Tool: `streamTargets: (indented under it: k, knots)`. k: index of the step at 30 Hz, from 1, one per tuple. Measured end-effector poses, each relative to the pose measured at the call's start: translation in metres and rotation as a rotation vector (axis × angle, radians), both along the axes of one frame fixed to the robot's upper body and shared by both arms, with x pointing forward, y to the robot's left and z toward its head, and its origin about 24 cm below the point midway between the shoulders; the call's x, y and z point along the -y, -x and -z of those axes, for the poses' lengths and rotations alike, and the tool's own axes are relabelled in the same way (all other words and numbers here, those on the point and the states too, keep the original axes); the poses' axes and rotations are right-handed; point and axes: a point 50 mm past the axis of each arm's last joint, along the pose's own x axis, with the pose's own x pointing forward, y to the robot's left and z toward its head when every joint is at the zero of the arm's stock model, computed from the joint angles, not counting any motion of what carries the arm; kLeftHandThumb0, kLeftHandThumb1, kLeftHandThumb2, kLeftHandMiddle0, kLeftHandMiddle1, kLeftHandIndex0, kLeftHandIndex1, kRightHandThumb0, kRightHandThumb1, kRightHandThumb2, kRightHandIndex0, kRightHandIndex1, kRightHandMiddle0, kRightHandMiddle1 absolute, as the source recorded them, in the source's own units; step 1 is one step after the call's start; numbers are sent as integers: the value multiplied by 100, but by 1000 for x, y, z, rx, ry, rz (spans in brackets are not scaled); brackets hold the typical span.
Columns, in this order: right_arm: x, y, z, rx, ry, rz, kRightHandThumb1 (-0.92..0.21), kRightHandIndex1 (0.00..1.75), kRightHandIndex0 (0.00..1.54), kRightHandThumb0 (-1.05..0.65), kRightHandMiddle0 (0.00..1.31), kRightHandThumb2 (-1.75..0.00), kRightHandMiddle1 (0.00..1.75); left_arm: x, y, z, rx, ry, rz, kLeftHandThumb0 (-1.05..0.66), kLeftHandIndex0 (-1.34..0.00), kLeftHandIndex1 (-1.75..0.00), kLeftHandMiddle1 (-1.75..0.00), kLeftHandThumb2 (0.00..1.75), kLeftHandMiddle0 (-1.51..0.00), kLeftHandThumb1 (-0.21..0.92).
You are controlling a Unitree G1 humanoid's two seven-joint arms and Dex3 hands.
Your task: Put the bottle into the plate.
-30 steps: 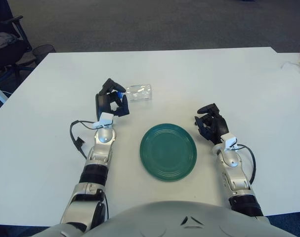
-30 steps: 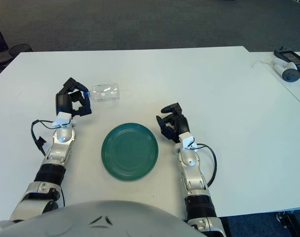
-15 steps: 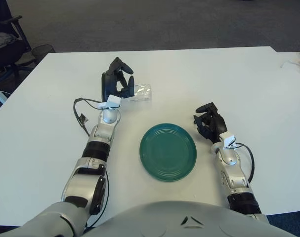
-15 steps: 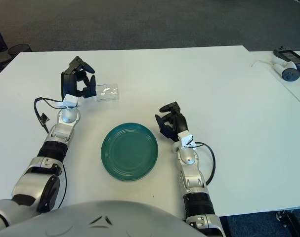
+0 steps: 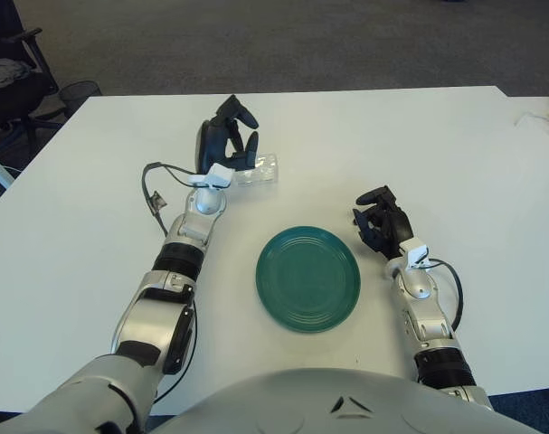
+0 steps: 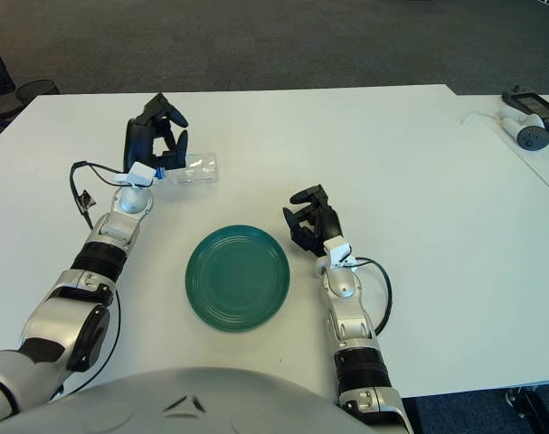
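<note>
Bottle: clear plastic bottle (image 5: 256, 169) is lying on its side on the white worktop (image 5: 93, 235), beyond the green plate (image 5: 308, 278).
Left hand (image 5: 225, 145): fingers are curled over the cap end, gripping nothing.
Right hand (image 5: 383, 224): fingers are curling empty, right of plate.

Green plate (image 5: 307, 278), clear bottle (image 5: 256, 169).

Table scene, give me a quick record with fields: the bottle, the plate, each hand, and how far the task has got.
bottle: clear bottle lying on its side on the white table, beyond the plate
plate: green plate, empty, near the table's front edge
left hand: left hand at the bottle's cap end, fingers curled, no grasp yet
right hand: right hand idle, right of the plate
task: bottle not yet in the plate
</note>
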Motion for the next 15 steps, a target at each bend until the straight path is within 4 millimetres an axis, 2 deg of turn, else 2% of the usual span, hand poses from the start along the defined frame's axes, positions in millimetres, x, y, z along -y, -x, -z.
streamTargets:
  k: [7,15]
  knots:
    - [-1,-3,1,7,1,-9,-92,163,21,-1,19,-48,165,8,-4,3,-28,-149,136,-46,-59,-175,-175,129,-113,33]
    - [-1,-4,1,9,1,-11,-92,163,21,-1,19,-48,165,6,-13,1,-83,-349,247,-47,-62,-175,-175,134,-113,30]
